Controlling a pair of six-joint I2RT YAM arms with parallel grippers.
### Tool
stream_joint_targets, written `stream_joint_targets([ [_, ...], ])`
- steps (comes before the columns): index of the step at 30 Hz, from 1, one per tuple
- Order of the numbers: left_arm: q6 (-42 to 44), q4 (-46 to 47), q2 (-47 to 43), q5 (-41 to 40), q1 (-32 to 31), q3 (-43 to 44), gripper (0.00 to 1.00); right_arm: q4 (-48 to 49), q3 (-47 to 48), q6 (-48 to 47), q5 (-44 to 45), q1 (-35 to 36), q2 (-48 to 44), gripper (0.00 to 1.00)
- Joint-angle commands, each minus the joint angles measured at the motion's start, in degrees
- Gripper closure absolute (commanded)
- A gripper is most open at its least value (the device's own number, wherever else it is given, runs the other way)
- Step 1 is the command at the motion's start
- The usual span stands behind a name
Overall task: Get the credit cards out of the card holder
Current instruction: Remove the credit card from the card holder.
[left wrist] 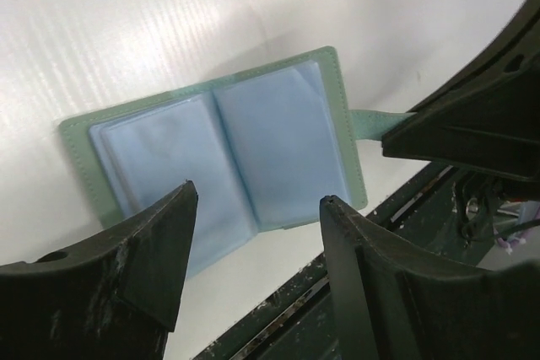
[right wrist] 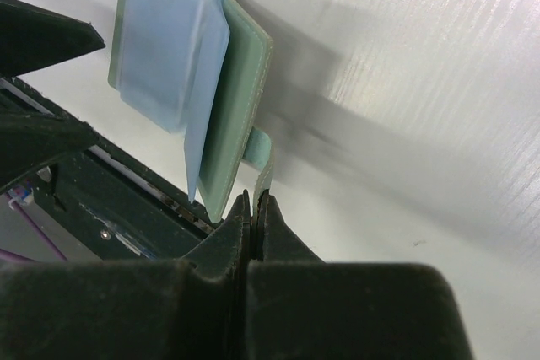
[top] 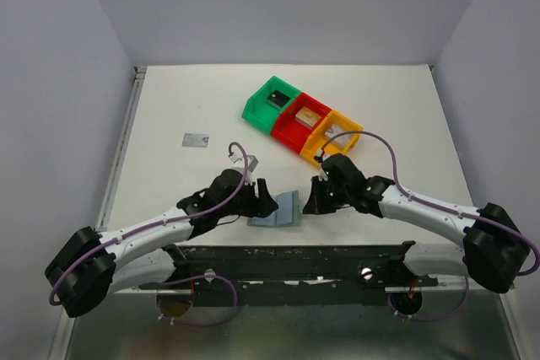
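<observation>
On the left side of the white desk (top: pixel 169 107), a silver card (top: pixel 196 140) lay flat by itself, well apart from everything else. Next to the right, near the front edge of the desk, the left fingers (top: pixel 264 196) were spread wide apart and held nothing. They were above the left half of the card holder (top: pixel 277 210). I could not tell if they touched it.

The card holder lay open between the two arms, close to the front edge. Its outside was grey-green, and its soft see-through pockets (left wrist: pixel 278 141) looked light blue. The left half lay flat on the desk, and the right half looked tipped up a little. A small strap (right wrist: pixel 264 162) stuck out from the right side of the holder. The right fingers (right wrist: pixel 256 212) were pressed together on the end of that strap and pinched it tight.

Farther back on the desk, three bins sat touching in a slanted row. The green bin (top: pixel 253 113) was on the left and had a black card (top: pixel 276 99) in it. The red bin (top: pixel 287 135) was in the middle and had a tan card (top: pixel 305 117) in it. The orange bin (top: pixel 314 152) was on the right, just behind the right arm (top: pixel 422 208).
</observation>
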Motion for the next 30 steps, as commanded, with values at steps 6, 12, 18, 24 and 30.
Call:
stream_joint_targets([
  [6,-3.31,-8.41,-1.08,-7.19,-0.22,-2.52,0.29,0.62,0.32,-0.26,0.17,0.30,-1.00,1.00],
  [12,-3.67,-7.88,-0.46,-6.93,-0.13,-2.52,0.29,0.89,-0.56,-0.08,0.00,0.21,-1.52,1.00],
  [18,-2.96,-3.59,2.17,-2.89,-0.13,-2.78,0.29,1.76,-0.56,-0.26,-0.79,0.21,-1.00,1.00],
  [24,-1.38,0.55,4.99,0.72,-0.13,-2.34,0.29,2.64,-0.12,0.44,-2.55,0.30,0.49,1.00],
  [30,-0.50,4.41,3.42,2.74,-0.13,-3.75,0.29,2.91,-0.21,0.44,-2.90,0.21,1.20,1.00],
])
